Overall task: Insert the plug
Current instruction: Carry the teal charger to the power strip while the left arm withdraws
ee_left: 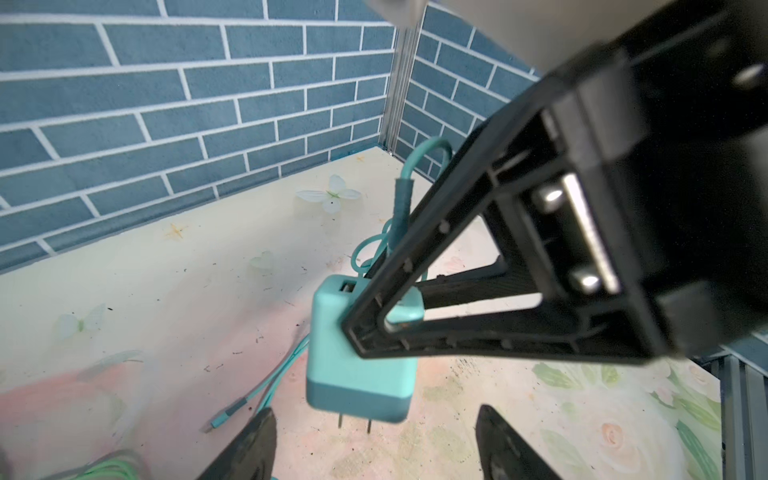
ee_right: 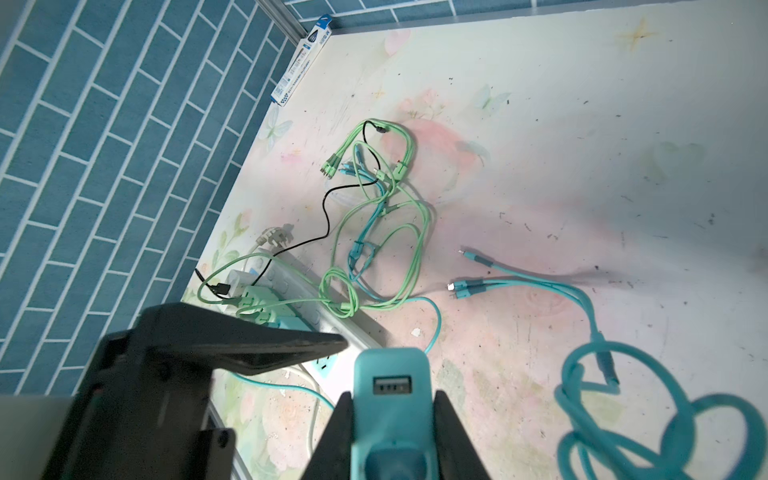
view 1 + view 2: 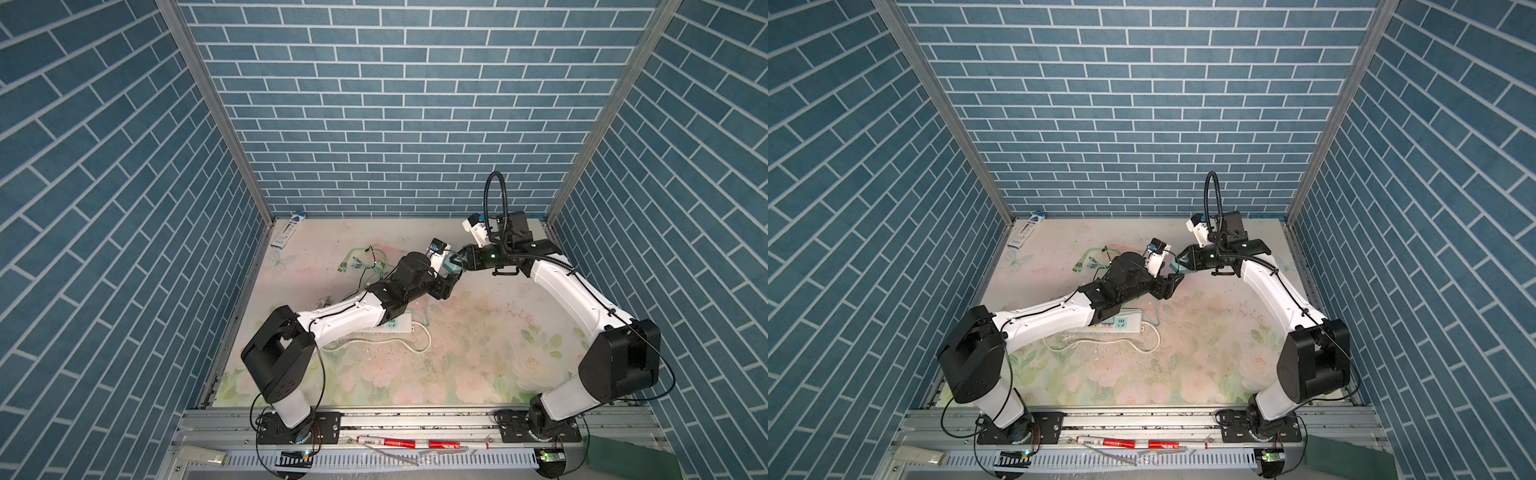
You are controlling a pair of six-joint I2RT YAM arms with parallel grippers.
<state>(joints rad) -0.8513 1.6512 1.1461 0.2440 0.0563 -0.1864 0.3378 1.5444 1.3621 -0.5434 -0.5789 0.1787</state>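
The plug (image 1: 357, 365) is showing smooth, matt teal plastic, and its two prongs are looking like bare metal. The right end effector (image 2: 390, 399) is presenting matt black plastic, ribbed along its fingers. The cable (image 2: 582, 299) is looking rubbery and smooth. The desk (image 2: 582, 124) is wearing a flower-printed sheet, scuffed and speckled. The power strip (image 3: 1129, 326) is showing smooth white plastic.

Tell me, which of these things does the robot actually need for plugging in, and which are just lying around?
Needed: teal plug, held in the shut right gripper; open left gripper near it; white power strip.

Lying about: tangle of green cables; blue-and-white box by the wall; red-and-white pen; green pad.
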